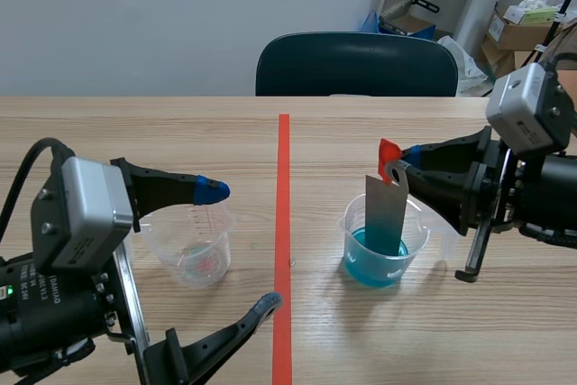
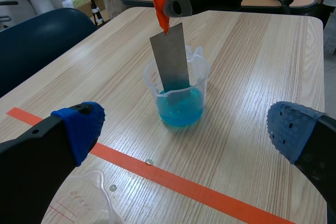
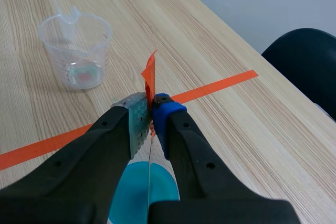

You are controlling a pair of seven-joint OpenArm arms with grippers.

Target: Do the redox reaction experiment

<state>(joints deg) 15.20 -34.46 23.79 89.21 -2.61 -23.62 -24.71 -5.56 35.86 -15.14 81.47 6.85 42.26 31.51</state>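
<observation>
The right gripper [image 1: 394, 166] pinches the grey metal strip [image 1: 385, 214] by its orange-red top, the strip standing upright, long axis vertical, lower end down in the blue liquid [image 1: 380, 265] of the clear beaker [image 1: 420, 224] right of the tape line [image 1: 283, 223]; the left gripper [image 1: 240, 245] gapes at left.

I log a light wooden table [image 1: 180, 132] with an orange-red tape line [image 1: 283, 223] down its middle. Left of the line stands a clear measuring cup [image 1: 191, 250] with a faint pinkish trace at its bottom. Right of the line stands a cup of blue liquid [image 1: 386, 268].
</observation>
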